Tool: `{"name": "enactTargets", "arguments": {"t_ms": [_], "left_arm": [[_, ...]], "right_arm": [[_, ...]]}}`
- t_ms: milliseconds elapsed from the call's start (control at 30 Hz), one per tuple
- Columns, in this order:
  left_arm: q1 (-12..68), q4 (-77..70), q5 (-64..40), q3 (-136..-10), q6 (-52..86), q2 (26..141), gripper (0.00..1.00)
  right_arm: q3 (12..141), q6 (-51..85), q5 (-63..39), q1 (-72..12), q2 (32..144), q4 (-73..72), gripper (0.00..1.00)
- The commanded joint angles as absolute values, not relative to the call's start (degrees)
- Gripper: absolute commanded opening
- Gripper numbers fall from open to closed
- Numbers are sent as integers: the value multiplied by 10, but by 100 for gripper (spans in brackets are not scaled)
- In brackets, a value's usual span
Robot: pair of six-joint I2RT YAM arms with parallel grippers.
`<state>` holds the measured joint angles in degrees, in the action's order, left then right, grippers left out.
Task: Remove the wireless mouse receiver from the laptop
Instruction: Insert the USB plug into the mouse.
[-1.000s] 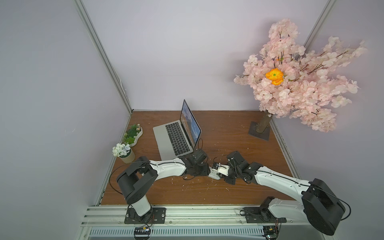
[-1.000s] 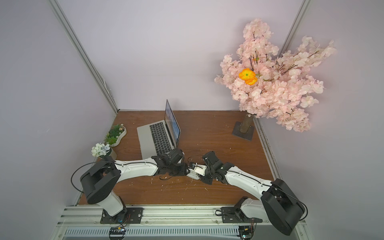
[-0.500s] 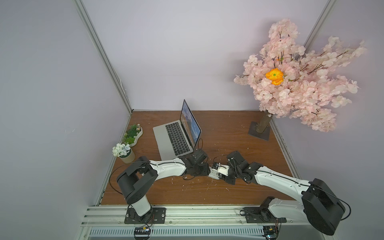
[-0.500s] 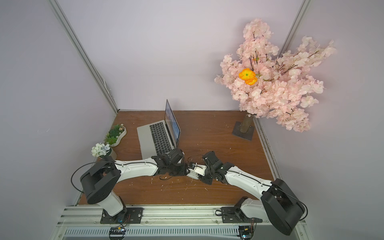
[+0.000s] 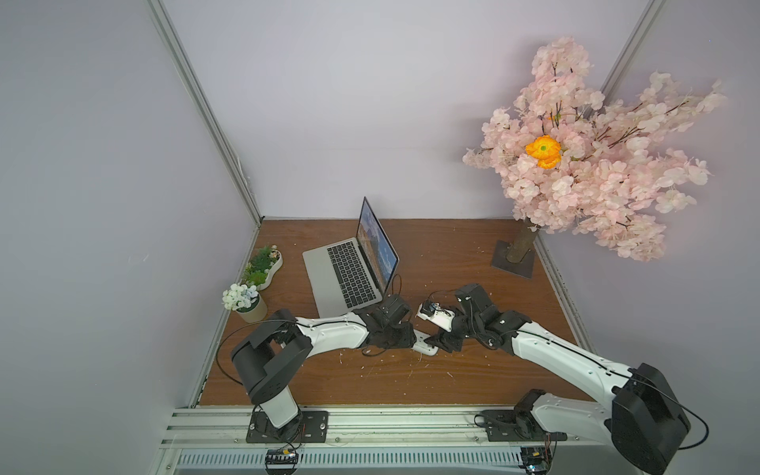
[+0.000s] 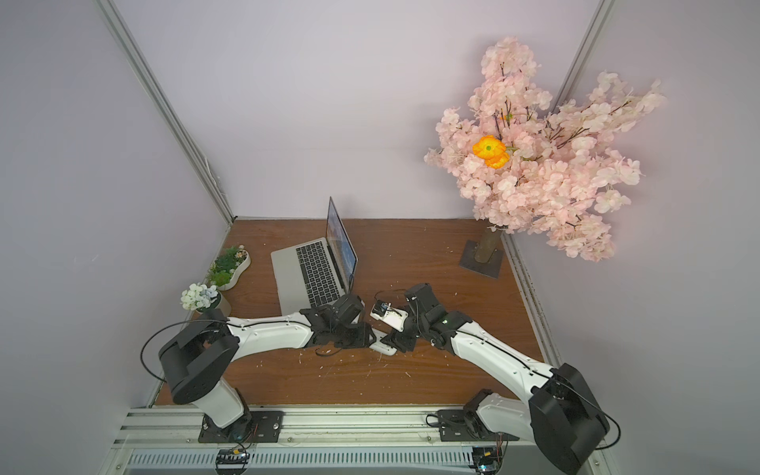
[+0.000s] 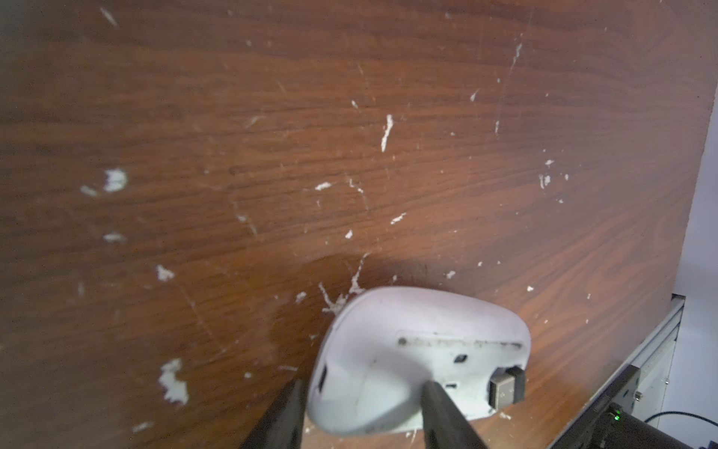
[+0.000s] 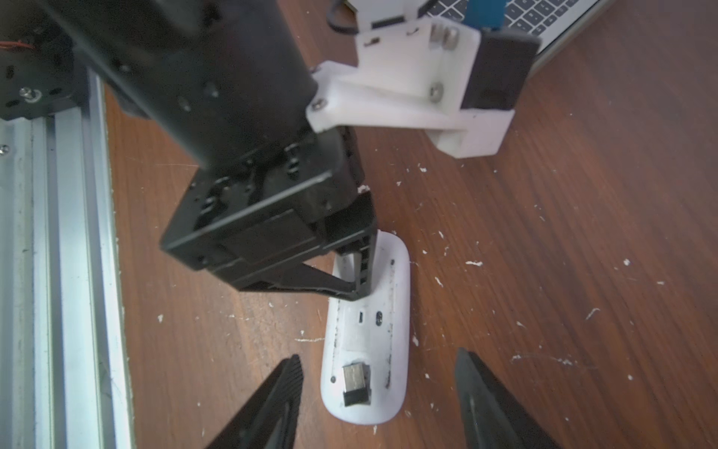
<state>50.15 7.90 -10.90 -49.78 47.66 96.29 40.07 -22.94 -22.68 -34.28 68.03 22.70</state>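
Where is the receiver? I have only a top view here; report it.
Observer: The right wrist view shows the wireless mouse receiver in a recess on the upturned underside of the mouse.
Operator: Give me the right gripper's state.
Observer: The right gripper is open, one finger on each side of the mouse's receiver end, neither touching it.
Operator: Report the left one.
Observer: The left gripper grips the mouse at its other end.
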Motion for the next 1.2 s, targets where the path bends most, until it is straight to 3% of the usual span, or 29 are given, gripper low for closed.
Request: {"name": "enactTargets", "arguments": {"t_ms": [0, 200, 467, 1167], "left_arm": [[506, 168, -69, -461, 473, 1006, 52], [506, 167, -71, -464, 472, 1009, 52], [506, 166, -71, -466, 472, 1012, 52], [506, 166, -71, -468, 469, 1021, 52]], "right_arm": [[420, -219, -244, -322, 682, 247, 71], [378, -302, -230, -315, 690, 271, 76], [340, -292, -222, -315, 679, 226, 85], [366, -224, -230, -316, 753, 167, 77]]}}
